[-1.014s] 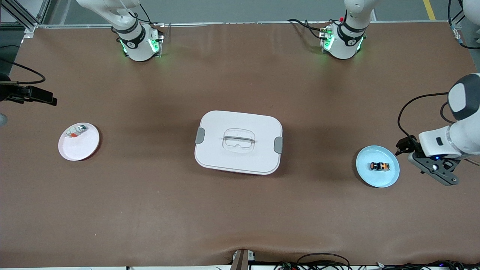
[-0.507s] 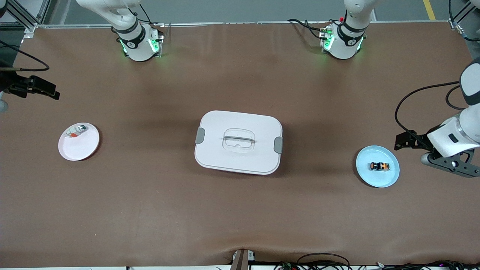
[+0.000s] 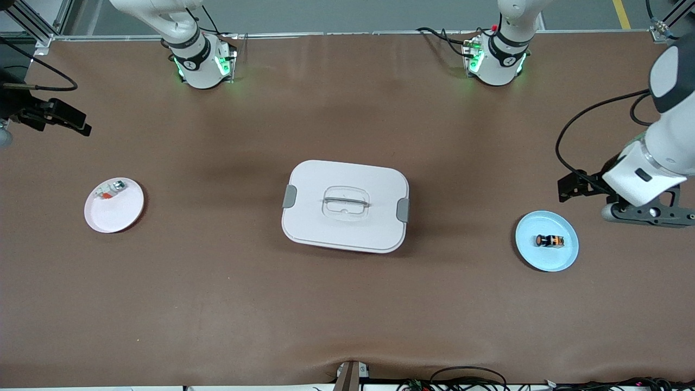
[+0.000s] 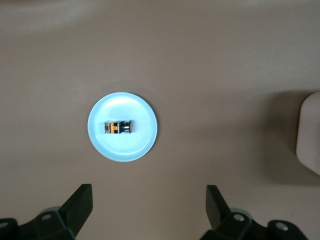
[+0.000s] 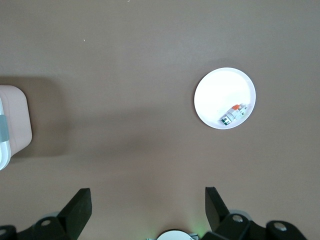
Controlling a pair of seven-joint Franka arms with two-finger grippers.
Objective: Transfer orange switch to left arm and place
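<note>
The orange switch (image 3: 549,240) lies on its side on a small blue plate (image 3: 547,256) toward the left arm's end of the table. In the left wrist view the switch (image 4: 118,127) shows well ahead of my left gripper (image 4: 149,200), which is open and holds nothing. That gripper (image 3: 649,213) hangs over bare table just off the plate. The white box (image 3: 345,179) stands mid-table. My right gripper (image 5: 148,202) is open and empty, up over the right arm's end of the table.
A pink plate (image 3: 117,217) with a small white-and-silver part (image 3: 110,190) sits toward the right arm's end. Both wrist views catch a corner of the box (image 4: 310,132) (image 5: 12,125). Brown table lies between the plates and the box.
The left arm has swung its gripper away from the front camera, alongside the blue plate and a little farther from it. The right arm's wrist has shifted slightly toward the bases. Both grippers stayed open.
</note>
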